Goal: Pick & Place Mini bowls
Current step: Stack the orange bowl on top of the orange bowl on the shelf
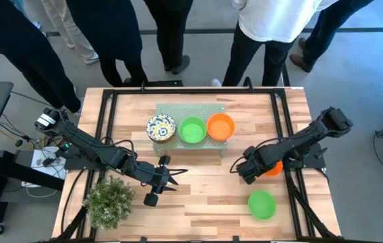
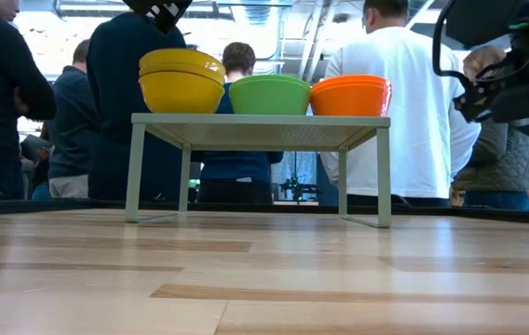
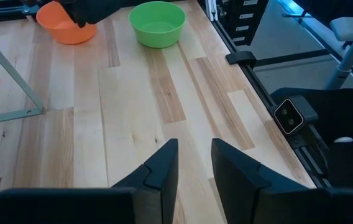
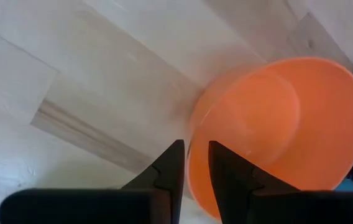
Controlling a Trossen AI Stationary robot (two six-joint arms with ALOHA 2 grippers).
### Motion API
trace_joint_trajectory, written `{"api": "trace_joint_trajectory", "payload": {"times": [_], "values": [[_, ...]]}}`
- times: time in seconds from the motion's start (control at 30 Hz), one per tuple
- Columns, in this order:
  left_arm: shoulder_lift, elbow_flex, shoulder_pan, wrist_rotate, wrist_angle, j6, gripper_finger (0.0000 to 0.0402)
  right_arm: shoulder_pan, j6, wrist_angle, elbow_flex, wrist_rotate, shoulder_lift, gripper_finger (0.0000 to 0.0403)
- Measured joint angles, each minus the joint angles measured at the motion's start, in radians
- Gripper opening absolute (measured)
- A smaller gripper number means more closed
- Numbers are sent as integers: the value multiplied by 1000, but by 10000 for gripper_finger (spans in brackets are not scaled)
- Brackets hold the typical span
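Note:
An orange mini bowl [image 4: 276, 130] lies at the table's right, with my right gripper [image 4: 192, 163] not yet shut on its rim; it also shows as the orange bowl [image 1: 274, 169] under the arm and as the orange bowl [image 3: 64, 30]. A green mini bowl [image 1: 261, 204] stands on its base nearer the near edge. Three stacks rest on the pale green rack [image 1: 178, 145]: floral-and-yellow bowls [image 1: 161, 128], green bowls [image 1: 192, 130], orange bowls [image 1: 220, 126]. My left gripper [image 3: 195, 146] is open over bare wood left of centre, pointing toward the right. My right gripper has the orange bowl's rim [image 4: 192, 146] between its two parted fingers, one finger inside the bowl and one outside. The fingers come from above, slanting down. The bowl is not held yet; it stands on the table.
A bushy green plant [image 1: 110, 199] stands at the near left corner beside the left arm. Several people stand beyond the far edge. Black rails run along both table sides. Bare wood lies between the rack and the near edge.

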Motion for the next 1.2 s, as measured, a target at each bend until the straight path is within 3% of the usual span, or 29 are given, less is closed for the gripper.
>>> {"api": "trace_joint_trajectory", "payload": {"times": [0.4, 0.63, 0.7, 0.97, 1.2], "values": [[0, 0, 0, 0, 1, -3, 97, -41, 17, 44, -85, -38, 0, 66], [0, 0, 0, 0, 6, -3, 97, -47, -30, 52, -81, -41, -1, 9], [0, 0, 0, 0, 6, -3, 97, -47, -58, 48, -69, -51, -1, 10], [0, 0, 0, 0, 7, -3, 97, -47, -135, -84, 89, -85, -1, 7], [0, 0, 0, 0, 8, -3, 97, -31, -141, -277, 327, 40, -1, 3]]}}
